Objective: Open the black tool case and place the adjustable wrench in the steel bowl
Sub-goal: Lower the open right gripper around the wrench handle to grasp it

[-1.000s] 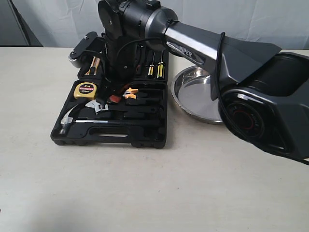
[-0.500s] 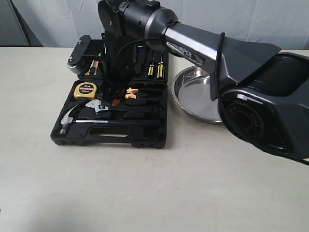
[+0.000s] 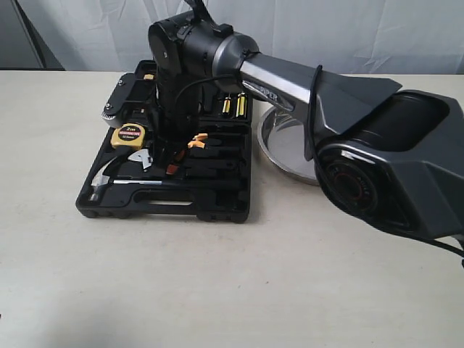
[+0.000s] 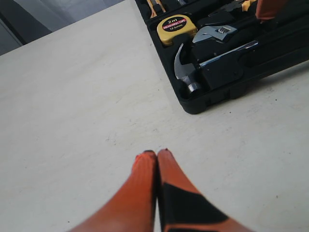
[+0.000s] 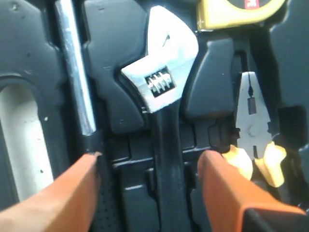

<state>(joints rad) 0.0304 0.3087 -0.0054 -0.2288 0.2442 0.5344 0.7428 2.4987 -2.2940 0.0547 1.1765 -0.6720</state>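
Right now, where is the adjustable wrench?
In the exterior view the adjustable wrench lies in the open black tool case, left half, between the yellow tape measure and the hammer; the open right gripper straddles its handle.

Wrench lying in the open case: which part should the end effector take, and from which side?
The black handle of the adjustable wrench, below the silver head, from straight above. It lies flat in its slot in the black tool case, hammer shaft and pliers flanking it, so only the handle's sides seem reachable. The right end effector stands open astride it.
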